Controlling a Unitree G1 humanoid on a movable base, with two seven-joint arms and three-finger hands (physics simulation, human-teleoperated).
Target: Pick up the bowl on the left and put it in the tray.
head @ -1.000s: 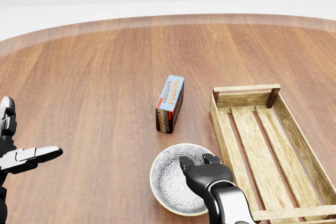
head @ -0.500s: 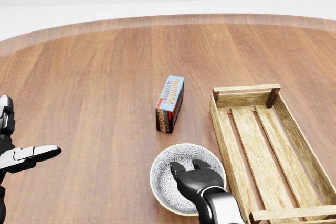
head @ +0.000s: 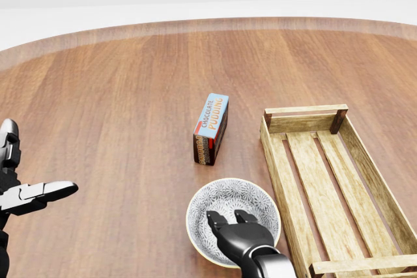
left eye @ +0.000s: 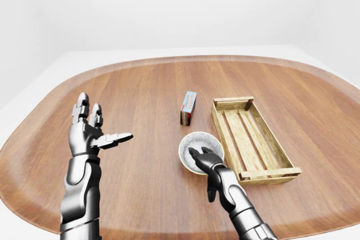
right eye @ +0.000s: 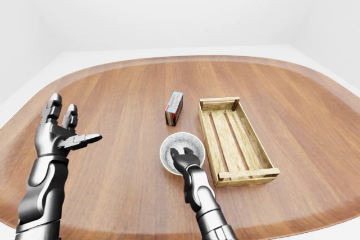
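A grey patterned bowl [head: 229,201] sits on the wooden table just left of a slatted wooden tray [head: 274,161], low in the head view. My right hand [head: 225,218] comes up from the bottom edge and lies over the bowl's lower rim. Its two visible fingertips reach inside the bowl, spread and not closed; the thumb is hidden. Far to the left my left hand [left eye: 100,136] is raised above the table, fingers spread and holding nothing. The tray holds nothing.
A chocolate pudding box [head: 211,128] stands on its long edge just above the bowl, a short gap away. The oval table's rim [left eye: 169,60] curves round the scene, with bare wood between my left hand and the bowl.
My right hand has slid down and to the left in the head view, from the bowl's right-centre to its lower rim. Bowl, box, tray and left hand stay put.
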